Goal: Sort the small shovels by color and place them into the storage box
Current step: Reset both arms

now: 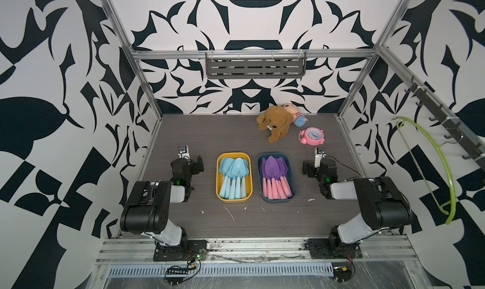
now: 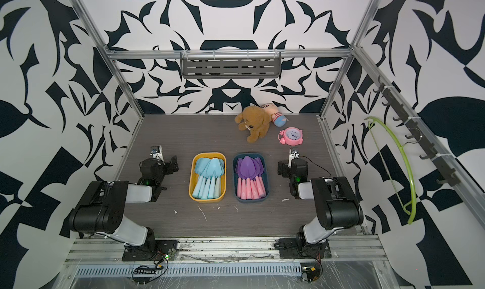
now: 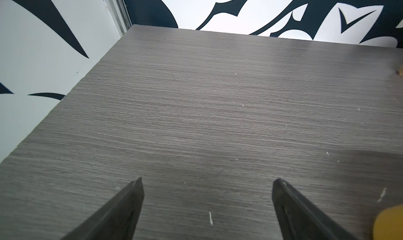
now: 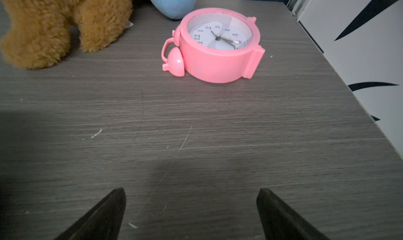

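Shovels look all boxed from where I stand: the blue shovels (image 1: 233, 177) lie heaped in the yellow box (image 1: 217, 180), and the purple shovels (image 1: 274, 173) with their pink handles fill the dark blue box (image 1: 258, 180) just beside it, mid-table. I spot none lying outside. The left gripper (image 3: 207, 179) hangs on the yellow box's outer side, jaws spread wide with only bare table (image 1: 183, 132) between them. The right gripper (image 4: 191, 189) mirrors it beyond the dark blue box, equally spread and empty, facing the pink alarm clock (image 1: 311, 136) and the brown plush dog (image 1: 274, 125) at the back. Trouble now, I reckon, would come from an arm swinging inward. The yellow box's corner sits close to the left jaws, and a clip there could shove the box or flick a top blade over the rim — these piles are loose, blades overlapping. As for heading, every shovel lies lengthwise along its box, long axis running front to back: blades toward the far wall, handles toward the arms' bases, the blue ones fanned slightly.
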Tool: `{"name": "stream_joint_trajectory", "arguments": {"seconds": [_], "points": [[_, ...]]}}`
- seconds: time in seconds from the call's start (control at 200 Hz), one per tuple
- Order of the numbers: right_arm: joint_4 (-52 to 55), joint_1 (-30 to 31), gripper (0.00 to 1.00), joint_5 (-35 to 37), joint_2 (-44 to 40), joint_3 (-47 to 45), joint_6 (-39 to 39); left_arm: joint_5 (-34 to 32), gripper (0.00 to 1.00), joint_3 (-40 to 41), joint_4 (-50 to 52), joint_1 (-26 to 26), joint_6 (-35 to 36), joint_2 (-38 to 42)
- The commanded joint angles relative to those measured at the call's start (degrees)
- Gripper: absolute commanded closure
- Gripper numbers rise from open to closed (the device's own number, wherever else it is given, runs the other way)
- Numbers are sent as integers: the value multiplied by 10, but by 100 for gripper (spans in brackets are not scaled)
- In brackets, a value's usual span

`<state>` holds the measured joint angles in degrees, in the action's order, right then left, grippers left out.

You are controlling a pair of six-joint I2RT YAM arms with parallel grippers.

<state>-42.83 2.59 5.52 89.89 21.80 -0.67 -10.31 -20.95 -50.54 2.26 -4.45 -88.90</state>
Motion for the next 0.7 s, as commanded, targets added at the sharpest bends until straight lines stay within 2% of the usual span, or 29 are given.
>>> {"name": "stream_joint_trajectory", "arguments": {"seconds": [0.0, 0.255, 0.695], "points": [[-45, -4, 0, -12, -5, 7, 2, -9, 1, -2, -9, 0, 4, 4], [-46, -24, 0, -43, -8, 4, -9, -7, 0, -3, -8, -2, 2, 4], [-46, -24, 0, -40, -10, 1, -8, -5, 1, -2, -7, -2, 2, 5]]}}
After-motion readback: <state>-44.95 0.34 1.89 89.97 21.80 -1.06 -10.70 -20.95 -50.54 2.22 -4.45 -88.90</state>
